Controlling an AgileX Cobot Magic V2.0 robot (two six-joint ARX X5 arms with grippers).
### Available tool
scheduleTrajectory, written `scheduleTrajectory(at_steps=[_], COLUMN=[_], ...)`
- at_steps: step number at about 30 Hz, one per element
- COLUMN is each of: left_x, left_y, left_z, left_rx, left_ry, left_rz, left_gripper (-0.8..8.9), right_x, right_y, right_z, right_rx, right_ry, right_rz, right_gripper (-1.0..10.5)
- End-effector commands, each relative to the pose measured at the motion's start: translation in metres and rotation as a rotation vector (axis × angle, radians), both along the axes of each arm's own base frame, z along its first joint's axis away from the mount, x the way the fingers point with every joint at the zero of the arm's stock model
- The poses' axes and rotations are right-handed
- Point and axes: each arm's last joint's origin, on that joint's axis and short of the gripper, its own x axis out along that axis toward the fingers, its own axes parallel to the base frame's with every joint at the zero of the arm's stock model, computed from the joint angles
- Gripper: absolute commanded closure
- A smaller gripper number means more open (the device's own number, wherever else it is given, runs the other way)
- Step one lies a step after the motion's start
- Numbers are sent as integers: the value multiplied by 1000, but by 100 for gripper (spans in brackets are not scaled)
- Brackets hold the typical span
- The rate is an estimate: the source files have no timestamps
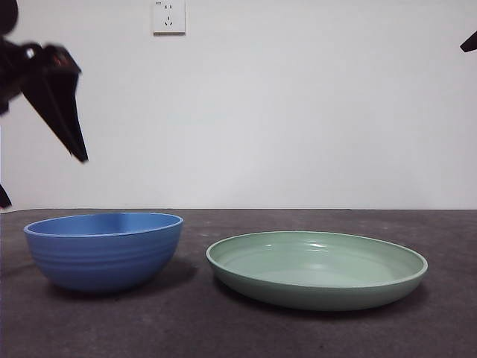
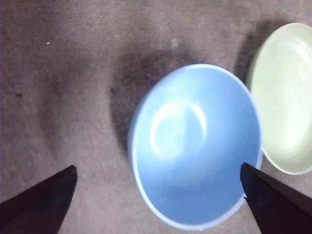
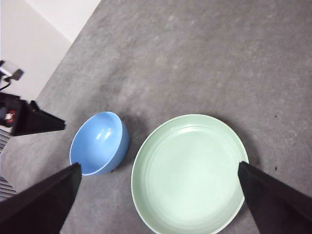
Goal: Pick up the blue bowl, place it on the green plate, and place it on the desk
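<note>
ridged matte blue bowl (image 1: 104, 250) sat empty beside the shallow green plate (image 1: 317, 268) on the speckled desk (image 1: 238, 335); left gripper (image 2: 158, 195) hovered above the bowl, jaws spread; right gripper (image 3: 158, 195) spread too.

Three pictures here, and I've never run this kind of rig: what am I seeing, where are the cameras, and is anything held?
It is a two-armed robot at a desk. One picture looks level across the desk; the other two come from cameras on each wrist, with that arm's black jaws at the bottom edge. On the desk stand a blue bowl and, beside it and apart, a green plate, both empty. The left gripper hangs above the bowl, jaws wide, touching nothing. The right gripper waits high over the plate, jaws also open. Nothing is held yet.
</note>
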Motion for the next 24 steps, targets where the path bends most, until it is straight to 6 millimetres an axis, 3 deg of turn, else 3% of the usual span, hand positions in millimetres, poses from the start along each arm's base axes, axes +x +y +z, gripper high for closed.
scheduleTrajectory(at_steps=[1,9,13,17,24], left_x=[12,28,31,33,33], left_y=[-2,-6,-8,-10,-14], left_z=[-8,-35,-44,-49,-53], left_rx=[10,21,25,27,31], left_ry=[5,62,90,106,122], left_rz=[-28,-49,-55,-62,-75], left_gripper=[196,204,319,326,610], right_x=[1,1,1,1,1], right_y=[1,1,1,1,1], right_z=[4,4,4,4,4], right_rx=[-4,-4,-4,-4,-4], right_ry=[-21,-21,-21,-21,-21], right_rz=[15,14,14,14,14], right_gripper=[431,431,431,431,431])
